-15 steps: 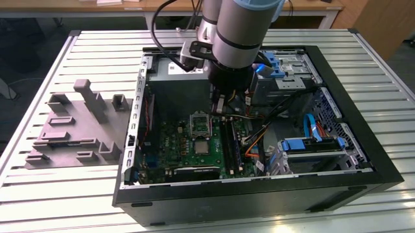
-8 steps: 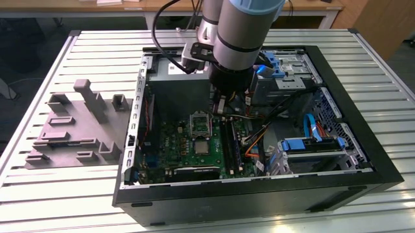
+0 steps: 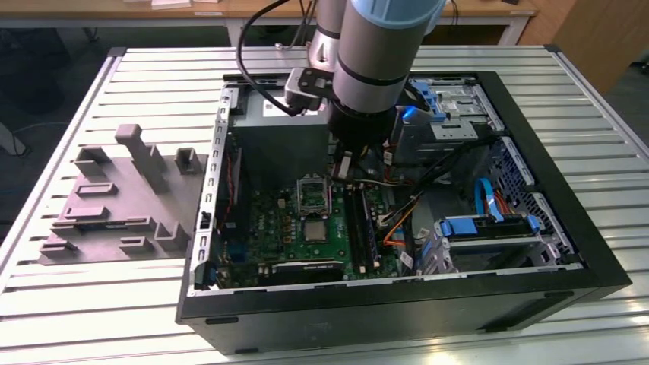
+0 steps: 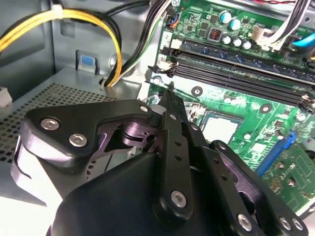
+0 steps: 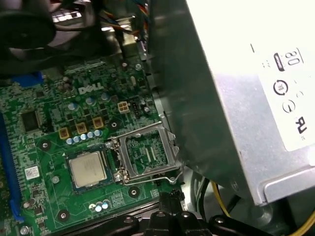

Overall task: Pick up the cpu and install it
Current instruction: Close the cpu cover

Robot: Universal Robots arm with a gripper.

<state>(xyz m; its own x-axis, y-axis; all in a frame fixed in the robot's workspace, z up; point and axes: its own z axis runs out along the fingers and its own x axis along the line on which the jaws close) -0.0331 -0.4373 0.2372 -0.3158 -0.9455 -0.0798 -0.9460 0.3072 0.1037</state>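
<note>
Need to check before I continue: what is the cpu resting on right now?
The cpu lies flat on the green motherboard, beside the open metal socket frame. What sits directly beneath the chip is covered by it.

My exterior view looks down from above at the open computer case (image 3: 406, 304); both wrist views closely share its green motherboard (image 5: 54, 118).

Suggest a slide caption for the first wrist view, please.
The cpu lies on the green motherboard beside the open metal-framed socket.

A slatted metal table (image 3: 91, 304) stands on a dark floor (image 3: 41, 84), a wooden desk (image 3: 426, 11) behind.
</note>
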